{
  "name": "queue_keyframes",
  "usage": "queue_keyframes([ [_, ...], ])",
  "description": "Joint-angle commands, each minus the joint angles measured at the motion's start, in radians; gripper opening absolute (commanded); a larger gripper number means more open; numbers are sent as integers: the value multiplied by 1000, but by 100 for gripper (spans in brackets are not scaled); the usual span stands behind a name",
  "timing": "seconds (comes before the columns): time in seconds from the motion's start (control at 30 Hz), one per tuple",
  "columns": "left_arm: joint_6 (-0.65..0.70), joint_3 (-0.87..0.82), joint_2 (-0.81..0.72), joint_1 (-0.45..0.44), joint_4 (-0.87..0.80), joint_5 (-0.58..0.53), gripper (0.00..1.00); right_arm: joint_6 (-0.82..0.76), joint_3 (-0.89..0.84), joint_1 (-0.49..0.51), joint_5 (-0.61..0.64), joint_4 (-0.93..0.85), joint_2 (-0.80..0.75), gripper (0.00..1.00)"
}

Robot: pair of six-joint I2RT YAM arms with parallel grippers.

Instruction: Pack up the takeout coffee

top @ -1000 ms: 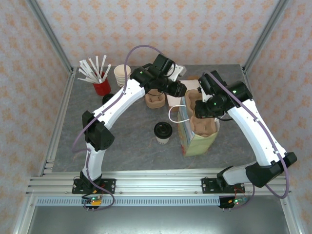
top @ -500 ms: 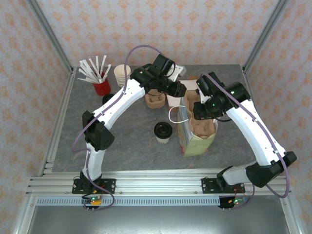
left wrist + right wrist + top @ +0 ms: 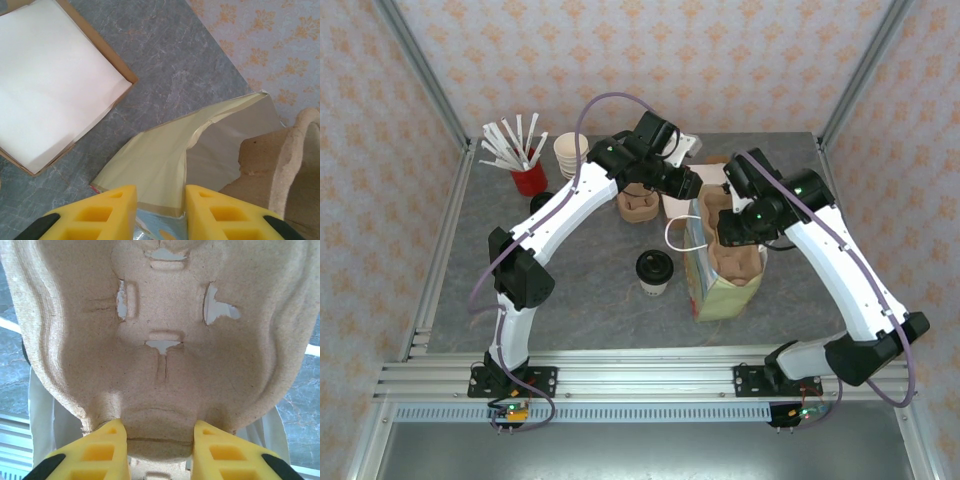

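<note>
My left gripper (image 3: 160, 202) pinches the rim of the pale green paper bag (image 3: 725, 296) to hold it open while my right gripper (image 3: 160, 440) grasps a brown pulp cup tray (image 3: 160, 340) in its mouth, and the black-lidded cream coffee cup (image 3: 654, 270) stands just left.

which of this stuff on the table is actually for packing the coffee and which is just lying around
For the job: takeout coffee, paper bag, cup carrier held by the right gripper.
Lying about: red cup of straws, stack of lidless cups, loose black lid, spare carriers, napkin box.
</note>
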Motion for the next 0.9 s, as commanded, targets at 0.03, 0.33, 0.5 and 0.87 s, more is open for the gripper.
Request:
queue_keyframes([
  [0.03, -4, 26, -2, 18, -18, -51, 31, -22, 21, 10, -81, -62, -26, 28],
  [0.33, -6, 23, -3, 17, -19, -50, 31, -46, 49, 10, -103, -42, -14, 28],
  [0.5, -7, 24, -3, 19, -17, -53, 31, -49, 23, 10, -102, -50, -12, 28],
  [0.87, -7, 24, -2, 24, -20, -70, 31, -21, -18, -11, -3, -95, -7, 28],
])
